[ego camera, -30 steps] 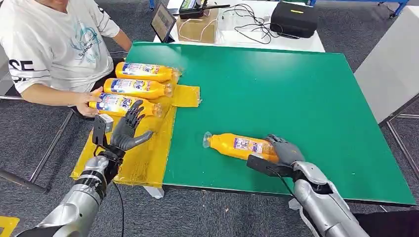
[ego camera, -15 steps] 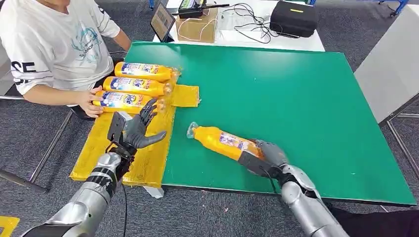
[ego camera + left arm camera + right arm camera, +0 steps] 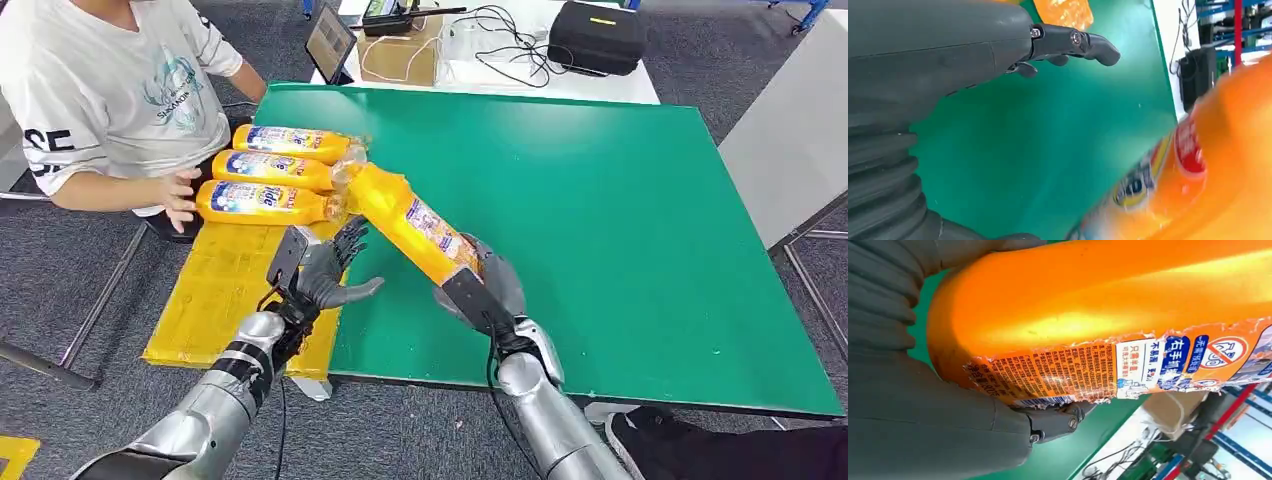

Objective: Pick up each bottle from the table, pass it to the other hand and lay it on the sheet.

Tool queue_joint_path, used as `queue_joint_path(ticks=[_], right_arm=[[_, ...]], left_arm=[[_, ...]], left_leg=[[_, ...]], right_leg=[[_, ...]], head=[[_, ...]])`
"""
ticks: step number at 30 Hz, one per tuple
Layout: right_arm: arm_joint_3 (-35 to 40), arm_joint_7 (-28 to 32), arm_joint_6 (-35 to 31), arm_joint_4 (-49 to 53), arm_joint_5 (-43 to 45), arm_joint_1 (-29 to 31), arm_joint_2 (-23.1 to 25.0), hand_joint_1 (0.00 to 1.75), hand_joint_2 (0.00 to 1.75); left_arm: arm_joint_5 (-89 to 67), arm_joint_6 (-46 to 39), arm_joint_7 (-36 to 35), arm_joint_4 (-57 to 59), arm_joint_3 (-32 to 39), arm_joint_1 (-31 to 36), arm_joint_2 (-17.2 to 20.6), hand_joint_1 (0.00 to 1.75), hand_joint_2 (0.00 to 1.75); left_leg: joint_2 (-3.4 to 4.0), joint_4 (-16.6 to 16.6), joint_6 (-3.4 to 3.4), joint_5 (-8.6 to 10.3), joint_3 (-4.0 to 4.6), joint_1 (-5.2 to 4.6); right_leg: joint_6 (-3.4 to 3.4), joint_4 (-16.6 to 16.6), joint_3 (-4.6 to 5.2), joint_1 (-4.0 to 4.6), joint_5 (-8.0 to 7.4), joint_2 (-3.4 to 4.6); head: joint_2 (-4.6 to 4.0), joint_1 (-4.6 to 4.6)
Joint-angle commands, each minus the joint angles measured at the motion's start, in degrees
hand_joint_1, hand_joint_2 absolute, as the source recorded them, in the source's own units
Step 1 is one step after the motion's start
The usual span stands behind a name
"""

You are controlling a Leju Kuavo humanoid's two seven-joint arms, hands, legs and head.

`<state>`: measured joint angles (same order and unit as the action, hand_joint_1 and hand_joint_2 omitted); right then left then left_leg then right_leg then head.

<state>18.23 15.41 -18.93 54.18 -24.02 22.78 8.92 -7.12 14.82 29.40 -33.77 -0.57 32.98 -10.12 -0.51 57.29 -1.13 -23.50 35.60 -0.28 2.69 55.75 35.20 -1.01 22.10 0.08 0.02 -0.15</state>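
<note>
as my right hand point(image 3: 487, 288) grips the orange plastic detergent bottle point(image 3: 410, 222) aloft, my empty left hand point(image 3: 322, 272) waits, fingers spread; handover comes next, needing closure around its body.

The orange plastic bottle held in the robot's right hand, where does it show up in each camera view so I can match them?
Head view: the orange plastic bottle slants across the middle, base gripped by the right hand, neck toward the bottles on the yellow sheet.
Left wrist view: a blurred orange bulk at one corner, apart from the left hand.
Right wrist view: its body and torn label span the frame.
Shared landmark: the green table top.
</note>
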Motion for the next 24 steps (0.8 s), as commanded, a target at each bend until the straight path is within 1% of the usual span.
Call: queue_joint_path(ticks=[1,2,5,6,9,12,14,16,18,19,21,24], right_arm=[[-0.32,0.96,-0.01,-6.88,1.37,4.12,1.66,1.75,1.75],[0.2,1.07,0.43,-7.62,1.45,4.61,2.03,1.75,1.75],[1.43,1.09,0.98,-10.21,1.93,6.05,4.06,1.75,1.75],[2.37,1.25,1.04,-11.61,1.49,6.76,4.44,1.75,1.75],[5.25,0.52,0.69,-14.73,-0.43,7.16,5.25,1.75,1.75],[6.76,0.16,1.11,-15.7,-1.33,6.85,5.21,1.75,1.75],[8.39,-1.43,2.11,-17.2,-2.95,7.51,4.33,1.75,1.75],[8.51,-1.91,2.54,-18.08,-3.44,7.96,3.78,1.75,1.75],[8.45,-1.9,2.6,-18.17,-3.42,8.05,3.69,1.75,1.75],[8.6,-1.98,2.75,-18.41,-3.59,8.2,3.64,1.75,1.75],[8.88,-2.0,3.3,-18.66,-4.11,8.3,3.57,1.75,1.75],[9.57,-2.32,4.36,-18.43,-5.56,8.09,3.27,1.75,1.75]], left_arm=[[1.8,1.2,-0.64,3.94,-2.4,2.9,0.21,0.0,1.75],[3.7,3.22,-1.26,3.93,-2.13,2.8,-0.03,0.0,1.75],[5.8,4.86,-1.52,2.63,-3.18,2.35,-1.24,0.0,1.75],[5.82,3.5,-1.57,1.92,-3.85,2.37,-1.61,0.0,1.75],[8.1,3.34,-1.86,-0.45,-5.03,2.68,-2.59,0.0,1.75],[9.93,3.8,-2.44,-2.19,-5.73,2.88,-2.52,0.0,1.75],[10.25,2.51,-3.03,-2.59,-6.63,3.25,-2.24,0.0,1.75],[11.89,3.21,-3.48,-2.44,-6.28,3.69,-2.28,0.0,1.75],[11.96,3.22,-3.54,-2.45,-6.29,3.78,-2.27,0.0,1.75],[12.51,3.62,-3.6,-2.37,-6.11,3.79,-2.3,0.0,1.75],[14.25,4.33,-3.87,-2.23,-5.68,4.29,-2.36,0.0,1.75],[16.95,4.46,-4.79,-1.72,-5.76,5.95,-2.57,0.0,1.75]], left_leg=[[0.08,0.06,0.1,-0.13,-0.22,0.08],[0.05,0.03,0.07,-0.08,-0.13,0.05],[0.1,0.04,0.06,-0.09,-0.12,0.05],[0.08,0.0,0.05,-0.05,-0.07,0.01],[0.08,0.08,0.09,-0.13,-0.17,0.08],[0.01,0.11,0.1,-0.14,-0.16,0.1],[0.06,0.05,0.08,-0.08,-0.1,0.09],[0.03,0.07,0.09,-0.12,-0.18,0.11],[-0.03,0.02,0.05,-0.03,-0.04,0.06],[-0.02,0.12,0.09,-0.14,-0.17,0.11],[-0.02,0.08,0.09,-0.11,-0.17,0.11],[-0.1,0.11,0.09,-0.1,-0.12,0.12]], right_leg=[[-0.13,0.04,-0.22,0.09,0.11,0.03],[-0.09,0.02,-0.14,0.06,0.07,0.01],[-0.09,0.02,-0.12,0.06,0.06,0.06],[-0.06,0.02,-0.05,0.02,0.03,0.05],[-0.12,0.06,-0.18,0.09,0.1,0.02],[-0.13,0.08,-0.19,0.11,0.13,-0.04],[-0.09,0.0,-0.12,0.1,0.05,0.02],[-0.12,0.03,-0.21,0.12,0.1,-0.02],[-0.06,0.0,-0.06,0.06,0.03,-0.06],[-0.12,0.07,-0.22,0.12,0.13,-0.08],[-0.12,0.04,-0.21,0.12,0.12,-0.09],[-0.12,0.04,-0.2,0.13,0.13,-0.16]], head=[[-0.02,0.0],[-0.02,0.0],[-0.02,0.0],[0.0,-0.02],[-0.02,0.0],[-0.02,-0.02],[0.0,0.02],[-0.02,0.0],[0.0,0.0],[-0.02,0.0],[0.0,0.0],[0.0,0.0]])
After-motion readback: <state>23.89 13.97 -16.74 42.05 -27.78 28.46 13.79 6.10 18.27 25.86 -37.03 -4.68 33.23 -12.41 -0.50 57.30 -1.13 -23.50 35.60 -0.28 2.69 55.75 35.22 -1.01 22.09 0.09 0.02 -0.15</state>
